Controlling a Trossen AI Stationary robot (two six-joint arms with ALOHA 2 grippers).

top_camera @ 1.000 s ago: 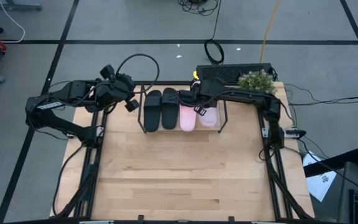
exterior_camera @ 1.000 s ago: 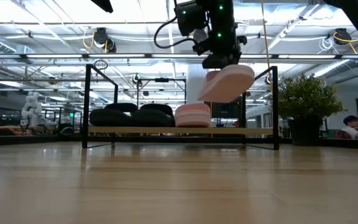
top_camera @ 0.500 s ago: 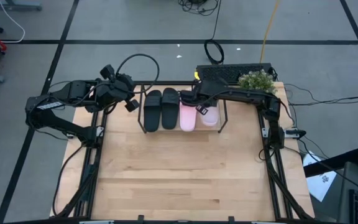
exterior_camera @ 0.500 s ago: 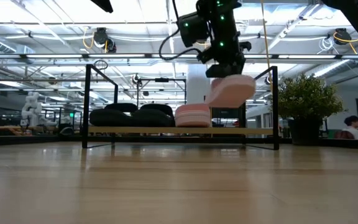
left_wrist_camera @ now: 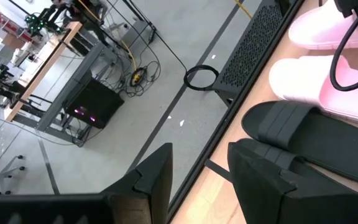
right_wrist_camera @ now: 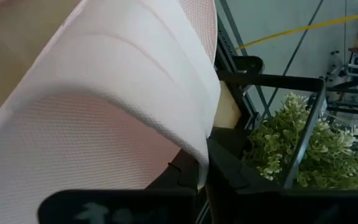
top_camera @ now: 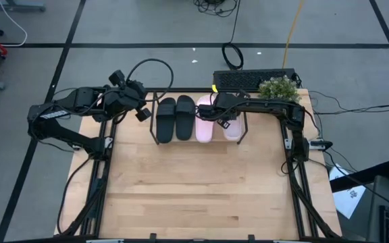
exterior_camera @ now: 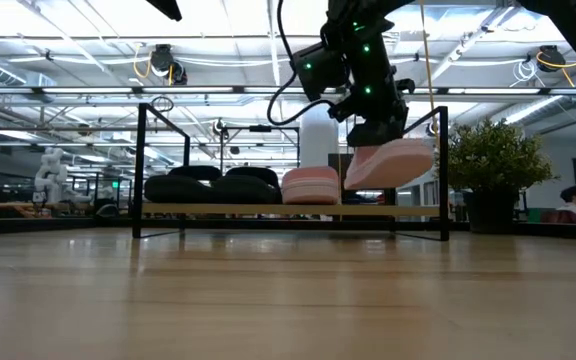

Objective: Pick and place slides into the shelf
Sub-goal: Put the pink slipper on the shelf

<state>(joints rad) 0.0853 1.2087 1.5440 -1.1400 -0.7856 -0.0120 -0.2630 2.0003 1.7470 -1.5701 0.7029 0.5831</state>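
Pale pink, the last slide (exterior_camera: 388, 163) hung tilted in the right end effector (exterior_camera: 376, 130), gripped just above the shelf (exterior_camera: 288, 210) board's free end beside three shelved slides. Next it needed lowering flat and releasing. The left end effector (top_camera: 139, 108), fingers parted and empty, waited beside the shelf.

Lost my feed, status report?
Right gripper shut on last pink slide, above shelf. Left gripper open, parked beside shelf. Nothing blocking.

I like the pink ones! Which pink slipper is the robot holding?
The pink slide at the shelf's plant end, tilted above the board in the right gripper. The other pink slide lies flat beside the black ones.
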